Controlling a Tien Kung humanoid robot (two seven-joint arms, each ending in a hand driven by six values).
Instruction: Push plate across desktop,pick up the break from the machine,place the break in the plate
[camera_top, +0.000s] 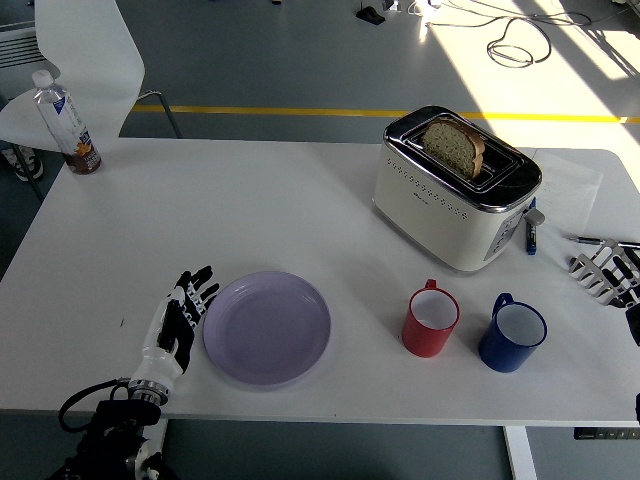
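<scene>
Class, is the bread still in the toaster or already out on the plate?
In: the bread stands in the toaster slot; the purple plate is empty.

Lilac plate (267, 327) near-left, bread (455, 146) upright in toaster (455, 190)

Floor: grey smooth floor (280, 60) across the top of the frame, with a yellow painted line (300, 111) running left to right.
Light: bright sunlit patch (540, 70) at upper right.
Cables: dark looped cables (515, 45) lying in the sunlight.
Furniture: white moulded chair (80, 60) at upper left; white rectangular table (250, 210) filling the lower frame.
</scene>
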